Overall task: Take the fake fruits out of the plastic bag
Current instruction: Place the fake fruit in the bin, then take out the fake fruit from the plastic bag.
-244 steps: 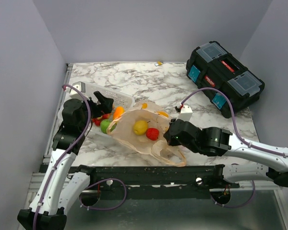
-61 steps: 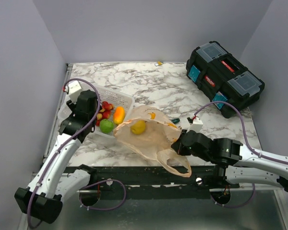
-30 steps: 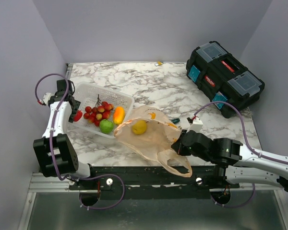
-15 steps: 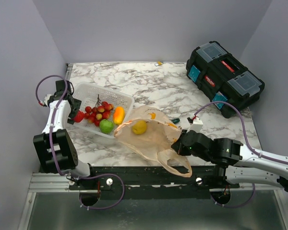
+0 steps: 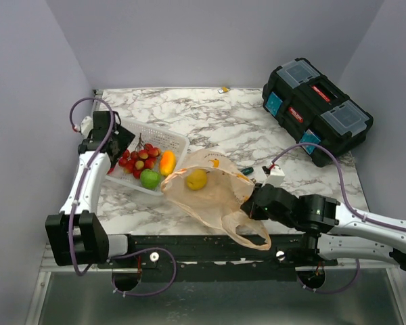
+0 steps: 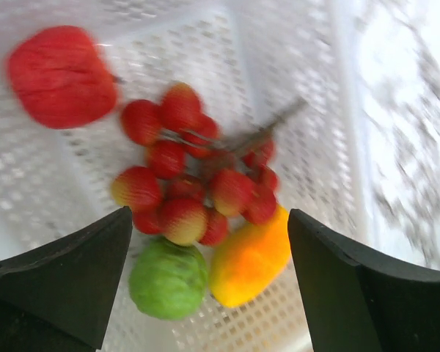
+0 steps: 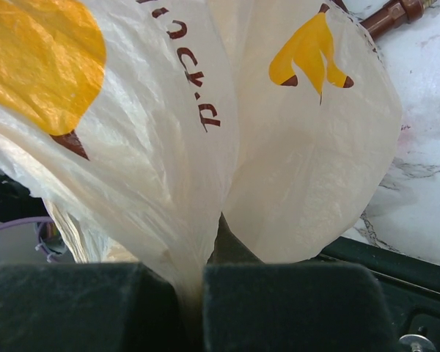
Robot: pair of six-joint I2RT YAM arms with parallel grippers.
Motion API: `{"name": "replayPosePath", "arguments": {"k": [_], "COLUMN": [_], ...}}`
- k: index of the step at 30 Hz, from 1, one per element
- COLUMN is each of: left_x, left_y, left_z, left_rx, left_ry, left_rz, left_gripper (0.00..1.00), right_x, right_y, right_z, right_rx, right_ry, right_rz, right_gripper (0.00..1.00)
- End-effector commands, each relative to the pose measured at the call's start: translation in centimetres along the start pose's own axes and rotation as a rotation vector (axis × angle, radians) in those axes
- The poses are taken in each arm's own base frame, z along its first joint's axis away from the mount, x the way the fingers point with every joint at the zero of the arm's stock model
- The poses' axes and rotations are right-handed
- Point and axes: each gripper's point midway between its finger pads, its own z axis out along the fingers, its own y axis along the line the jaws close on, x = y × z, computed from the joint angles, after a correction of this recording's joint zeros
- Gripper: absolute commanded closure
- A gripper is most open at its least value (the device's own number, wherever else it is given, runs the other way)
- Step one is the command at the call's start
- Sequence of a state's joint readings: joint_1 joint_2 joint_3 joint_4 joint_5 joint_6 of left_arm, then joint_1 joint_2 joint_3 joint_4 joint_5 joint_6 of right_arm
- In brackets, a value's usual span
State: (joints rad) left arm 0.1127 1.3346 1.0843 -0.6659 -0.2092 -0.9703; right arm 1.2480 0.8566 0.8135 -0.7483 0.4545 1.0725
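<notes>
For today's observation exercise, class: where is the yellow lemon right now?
In the top view, the yellow lemon lies left of centre, inside the plastic bag at its left end, just right of the green fruit in the white basket.

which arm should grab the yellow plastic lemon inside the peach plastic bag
Left. The left gripper is open and empty above the white mesh basket; the right gripper is shut on the peach plastic bag holding the yellow plastic lemon.

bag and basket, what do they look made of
Bag: thin plastic film, probably; translucent peach, slightly glossy, with soft creases and folds and printed yellow bananas. Basket: looks like rigid moulded plastic; white, fairly matte, its walls pierced by regular rows of small holes.
</notes>
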Motion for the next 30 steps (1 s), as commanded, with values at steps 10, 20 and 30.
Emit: {"name": "replayPosePath", "arguments": {"k": [10,20,30], "left_x": [7.1,15.7,20.2], "left_y": [-12.6,-8.7,-8.7], "left_z": [-23.1,-36.0,-30.0], "left_rx": [1.309,1.984,1.580], "left_ry": [-0.066,0.172,-0.169], "left_rz": [0.478,0.846,1.129], "left_gripper": [0.15,0.17,0.30], "right_x": [-0.8,-0.9,-0.8], "right_y": [0.9,0.8,0.7], "right_z": [-0.2,-0.2,-0.1], "right_rx": [-0.019,-0.013,-0.010], "right_ry": [-0.018,-0.023,-0.023], "right_rz": [0.010,0.000,-0.002], "right_gripper": [0.99,0.99,0.99]}}
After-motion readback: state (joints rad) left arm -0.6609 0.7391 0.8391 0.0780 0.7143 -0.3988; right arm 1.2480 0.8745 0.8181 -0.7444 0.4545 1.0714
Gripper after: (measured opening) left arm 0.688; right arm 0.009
